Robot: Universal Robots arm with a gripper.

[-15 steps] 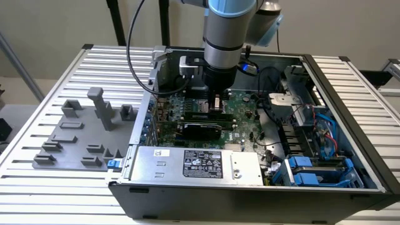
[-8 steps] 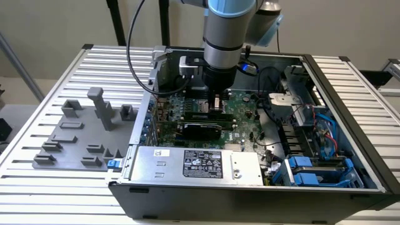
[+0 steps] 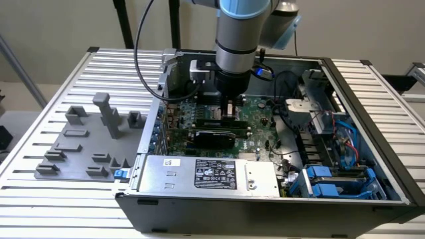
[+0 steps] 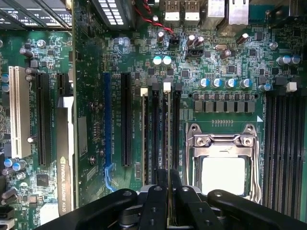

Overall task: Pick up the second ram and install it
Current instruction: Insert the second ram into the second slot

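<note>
A slatted metal table carries an open computer case, lying on its side with its inside facing up. The robot arm comes down from above into the middle of the case. On the table towards the exterior view's left sits a grey fixture tray with upright pegs and blocks, well apart from the arm. Inside the case, a silver power supply with a black label lies along the near wall, and blue drive caddies sit in the corner at the exterior view's right. The green motherboard covers the floor of the case, and a black graphics card stands in one of its long slots. The square processor socket with its metal frame lies between two banks of black memory slots. The gripper hangs low over the bank just beside the socket, its black fingers clenched on the second ram, which shows edge-on as a thin strip between them and lines up with the slots below. Whether the stick touches a slot cannot be told. Two small white latches mark the far ends of that bank
</note>
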